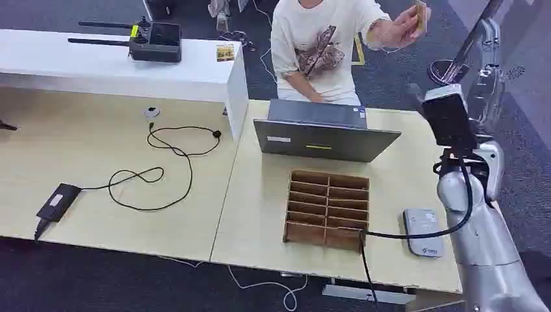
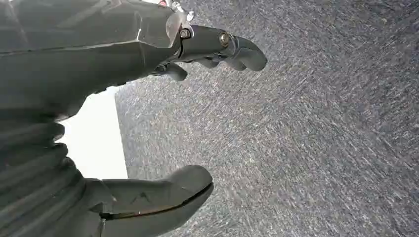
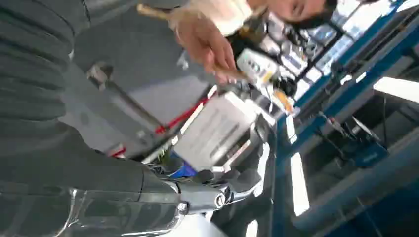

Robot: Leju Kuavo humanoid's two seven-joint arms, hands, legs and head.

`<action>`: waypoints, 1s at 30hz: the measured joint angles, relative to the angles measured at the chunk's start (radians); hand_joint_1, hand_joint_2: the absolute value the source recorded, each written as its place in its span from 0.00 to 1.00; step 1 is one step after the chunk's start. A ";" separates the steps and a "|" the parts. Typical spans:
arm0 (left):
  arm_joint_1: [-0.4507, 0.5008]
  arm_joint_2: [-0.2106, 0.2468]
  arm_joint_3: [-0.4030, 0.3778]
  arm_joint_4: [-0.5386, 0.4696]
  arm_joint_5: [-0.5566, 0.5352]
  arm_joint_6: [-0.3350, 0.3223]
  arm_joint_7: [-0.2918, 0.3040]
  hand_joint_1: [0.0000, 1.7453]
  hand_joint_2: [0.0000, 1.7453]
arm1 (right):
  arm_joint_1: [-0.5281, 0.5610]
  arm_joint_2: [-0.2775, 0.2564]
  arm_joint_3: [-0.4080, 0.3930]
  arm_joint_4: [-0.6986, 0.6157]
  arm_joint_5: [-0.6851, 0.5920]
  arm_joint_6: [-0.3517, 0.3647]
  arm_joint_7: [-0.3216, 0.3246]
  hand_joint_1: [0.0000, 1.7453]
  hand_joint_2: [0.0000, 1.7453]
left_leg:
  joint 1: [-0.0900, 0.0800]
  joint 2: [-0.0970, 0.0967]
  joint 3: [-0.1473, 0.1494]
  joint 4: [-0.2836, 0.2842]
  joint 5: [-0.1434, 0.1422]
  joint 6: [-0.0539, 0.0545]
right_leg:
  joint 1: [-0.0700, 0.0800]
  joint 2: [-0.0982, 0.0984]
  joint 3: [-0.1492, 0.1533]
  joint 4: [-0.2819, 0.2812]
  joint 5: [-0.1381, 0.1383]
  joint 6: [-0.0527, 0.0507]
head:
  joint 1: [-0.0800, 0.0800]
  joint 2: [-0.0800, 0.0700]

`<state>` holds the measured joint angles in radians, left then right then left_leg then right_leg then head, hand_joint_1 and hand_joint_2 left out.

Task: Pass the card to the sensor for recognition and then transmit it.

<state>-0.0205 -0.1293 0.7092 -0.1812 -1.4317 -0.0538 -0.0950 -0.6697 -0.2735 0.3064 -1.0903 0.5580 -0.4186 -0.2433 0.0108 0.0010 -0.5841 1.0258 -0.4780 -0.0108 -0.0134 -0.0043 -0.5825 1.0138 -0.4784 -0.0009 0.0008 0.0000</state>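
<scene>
We're at card pickup: person's hand (image 1: 396, 29) offers the card (image 1: 421, 15) just beyond our raised right hand (image 3: 217, 190), fingers apart, empty. Next we need to pinch card, then take it to sensor (image 1: 423, 232). Left hand (image 2: 197, 113) spread, idle.

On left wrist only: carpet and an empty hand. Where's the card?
Observer: Head view shows a person's hand holding the card up, beyond the laptop.
Operator: Right hand got anything?
Observer: No. The right hand is raised toward the person, holds nothing, and is apart from the card.
Operator: Sensor?
Observer: The grey sensor pad lies on the table, to the right of the wooden divider tray, with nothing on it.
</scene>
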 joint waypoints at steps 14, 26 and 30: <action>-0.002 -0.002 0.000 0.000 -0.022 -0.017 -0.005 0.00 1.00 | -0.181 0.061 0.104 0.215 0.645 -0.189 0.239 0.00 1.00 | 0.000 0.000 0.000 0.000 0.001 -0.001 | 0.000 0.000 0.000 0.000 0.000 0.000 | 0.000 0.000; -0.001 0.000 0.000 0.000 -0.027 -0.021 -0.012 0.00 1.00 | -0.267 0.095 0.119 0.421 0.735 -0.155 0.288 0.00 1.00 | 0.000 -0.001 0.000 0.001 0.001 -0.001 | 0.000 -0.001 0.000 0.000 0.000 0.000 | 0.000 0.000; -0.001 0.003 0.000 0.000 -0.027 -0.021 -0.016 0.00 1.00 | -0.286 0.097 0.119 0.469 0.749 -0.138 0.296 0.00 1.00 | 0.000 -0.001 0.000 0.001 0.001 -0.001 | 0.000 -0.001 0.000 0.000 0.000 0.000 | 0.000 0.000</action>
<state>-0.0214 -0.1259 0.7092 -0.1812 -1.4591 -0.0744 -0.1106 -0.9556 -0.1766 0.4253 -0.6215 1.3069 -0.5570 0.0523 0.0108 0.0004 -0.5842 1.0264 -0.4774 -0.0116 -0.0134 -0.0051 -0.5824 1.0138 -0.4780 -0.0008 0.0008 0.0004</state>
